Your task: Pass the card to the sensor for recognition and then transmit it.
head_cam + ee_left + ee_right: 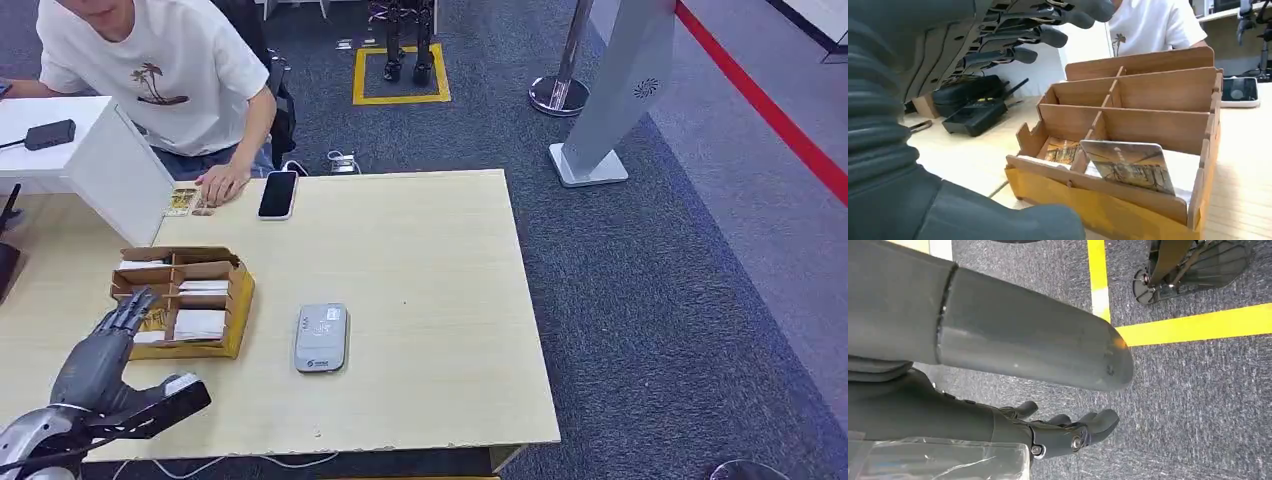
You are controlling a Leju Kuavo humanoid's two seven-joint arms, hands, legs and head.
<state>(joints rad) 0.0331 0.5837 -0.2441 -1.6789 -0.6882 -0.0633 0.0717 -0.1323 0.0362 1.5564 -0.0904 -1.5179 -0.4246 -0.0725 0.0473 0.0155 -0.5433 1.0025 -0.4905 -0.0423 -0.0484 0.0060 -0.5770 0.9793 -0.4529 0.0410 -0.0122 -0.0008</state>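
Card (1130, 165) leaning tilted in front-most slot of wooden card box (1168, 90), picture side facing out, top edge poking above front wall. More cards lying flat in neighbouring slots, incl. one w/ picture (1060, 149) beside it. In head view, box (238, 300) sitting on table (430, 250) near left side, white cards showing in compartments.

Hovering over box: left hand (112, 335), fingers (1018, 54) spread apart and stretched fwd, thumb out to side, nothing held. Not touching card yet, as far as wrist view shows; fingertips above rear slots, card nearer front.

Lying flat to right of box, apart from it: grey sensor (321, 338), label side up. Nothing resting on it.

Hanging down by floor: right hand (1068, 432), fingers loosely curled but apart, holding nothing; grey carpet w/ yellow tape (1193, 325) under it.

Further out: person in white shirt (165, 70) sitting at far edge, hand (222, 185) resting on table next to small cards; black phone (278, 194) just beside. White stand (110, 165) at far left.

Step, judging: reaching for card, grasp not begun.

Risks, judging:
- Card thin and leaning, so thick fingers prob. pushing it flat into slot instead of pinching it.
- Slot walls tight; fingers catching on divider, shifting or tipping light box.
- Picking two cards at once if pinch going too deep.
- Weak pinch, card slipping out en route to sensor.
- Box and sensor close together; swinging hand low maybe nudging sensor.
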